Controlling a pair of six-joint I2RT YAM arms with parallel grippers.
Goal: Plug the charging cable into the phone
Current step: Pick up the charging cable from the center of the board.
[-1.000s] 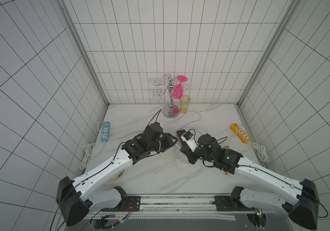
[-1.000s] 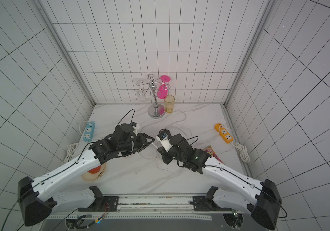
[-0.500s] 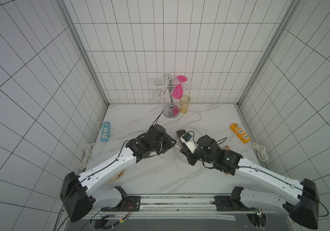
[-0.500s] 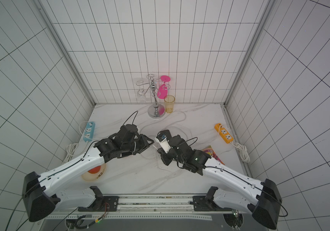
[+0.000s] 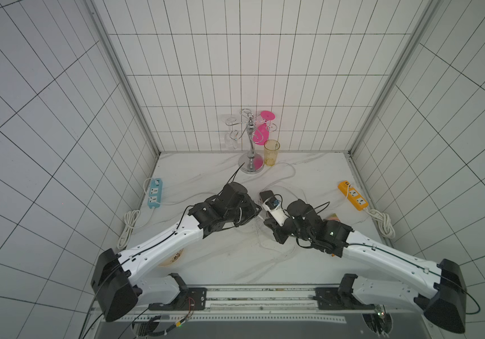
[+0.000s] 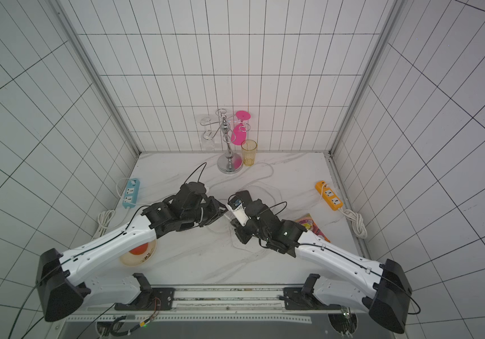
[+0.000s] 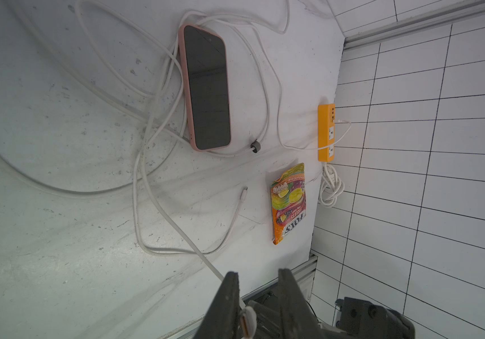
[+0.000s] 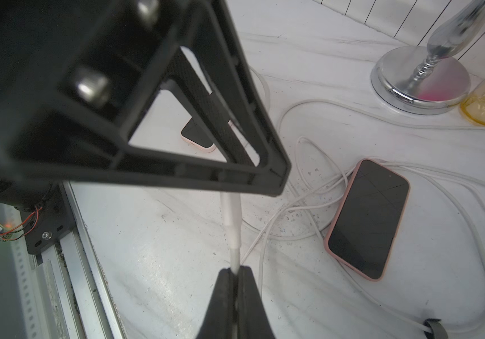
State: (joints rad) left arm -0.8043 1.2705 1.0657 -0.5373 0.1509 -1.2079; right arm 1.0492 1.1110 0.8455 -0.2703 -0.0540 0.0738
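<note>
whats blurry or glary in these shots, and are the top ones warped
Right wrist view: the left end effector, close to the lens, is out of focus, the cable at its tip soft; the phone is sharp, its screen mirroring tile lines; the chrome stand shows glare. Left wrist view: evenly lit, sharp tabletop. Both top views: wide lens, tile lines on the wall fan outward.

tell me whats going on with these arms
Both arms are working on the charging cable, meant for the phone. The right gripper is shut on the cable just behind its plug end. The left gripper has its jaws around that plug end, slightly apart; whether it grips yet is unclear. The phone lies screen up on the table among cable loops, not visibly plugged in.
</note>
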